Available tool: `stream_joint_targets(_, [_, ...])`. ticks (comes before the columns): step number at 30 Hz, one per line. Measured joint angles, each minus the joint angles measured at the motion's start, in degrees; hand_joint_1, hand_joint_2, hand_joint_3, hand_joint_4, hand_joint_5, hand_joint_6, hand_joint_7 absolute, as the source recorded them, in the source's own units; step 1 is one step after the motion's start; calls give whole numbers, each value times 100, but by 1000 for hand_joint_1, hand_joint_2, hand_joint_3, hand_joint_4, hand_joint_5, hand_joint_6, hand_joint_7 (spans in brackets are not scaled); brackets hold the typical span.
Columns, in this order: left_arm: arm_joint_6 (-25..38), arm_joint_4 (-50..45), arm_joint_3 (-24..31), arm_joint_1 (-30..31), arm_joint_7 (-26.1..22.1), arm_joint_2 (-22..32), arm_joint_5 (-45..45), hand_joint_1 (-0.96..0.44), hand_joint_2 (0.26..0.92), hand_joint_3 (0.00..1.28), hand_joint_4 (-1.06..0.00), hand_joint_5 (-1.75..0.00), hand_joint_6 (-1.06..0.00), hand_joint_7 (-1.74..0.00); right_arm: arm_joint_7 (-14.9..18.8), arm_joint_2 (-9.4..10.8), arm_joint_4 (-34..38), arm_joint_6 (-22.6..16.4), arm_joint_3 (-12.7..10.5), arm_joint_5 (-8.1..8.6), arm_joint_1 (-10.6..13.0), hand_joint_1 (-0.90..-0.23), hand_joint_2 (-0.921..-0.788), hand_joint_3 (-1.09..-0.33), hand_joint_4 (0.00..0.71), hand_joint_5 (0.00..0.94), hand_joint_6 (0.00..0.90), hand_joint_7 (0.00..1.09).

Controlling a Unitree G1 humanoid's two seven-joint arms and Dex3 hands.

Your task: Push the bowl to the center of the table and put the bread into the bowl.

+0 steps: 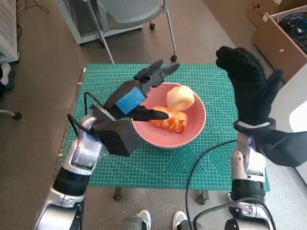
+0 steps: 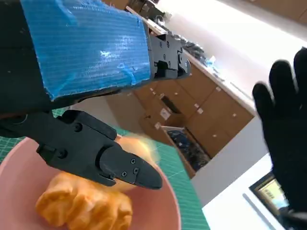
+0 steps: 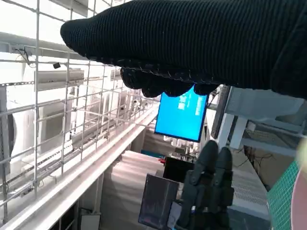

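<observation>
Bread (image 1: 170, 120) already lies inside the pink bowl (image 1: 194, 132) near the middle of the green mat (image 1: 216, 86), beside a pale round roll (image 1: 180, 97). Going left to right, we see the left hand (image 1: 144, 91) spread over the bowl's left rim, holding nothing, clearly nearer; right hand (image 1: 249, 86) raised, fingers apart, empty, well apart.

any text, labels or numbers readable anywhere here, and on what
None can be read.
Blue monitor screen: pale lines of text, too blurred to read.
Small screen by the right hand: marks too small to read.
Green cutting mat: printed grid and patterns only, no legible numbers.
</observation>
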Motion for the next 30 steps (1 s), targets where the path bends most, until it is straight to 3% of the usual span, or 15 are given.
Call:
stream_joint_targets(9, [-245,57,665,58,-220,-120,-1171,-608,921,118,1,1,-40,-283,0,-59,-85,100,10,3,0,-524,-921,-606,349,3,195,432])
stream_joint_targets(18, [-339,1,1362,216,-204,-795,-2632,-621,921,209,-21,-11,0,-420,-35,-69,-413,328,23,14,2,-526,-921,-584,346,1,195,439])
stream_joint_targets(25, [-331,-190,1640,379,-159,-1164,-3296,-639,921,244,-38,-21,1,-460,-100,-71,-636,471,18,17,22,-533,-921,-581,346,1,198,444])
stream_joint_targets(30, [-359,-284,1707,430,-240,-1145,-3328,-641,921,287,-37,-23,1,-432,-150,-75,-729,543,12,17,22,-525,-921,-580,346,1,208,450])
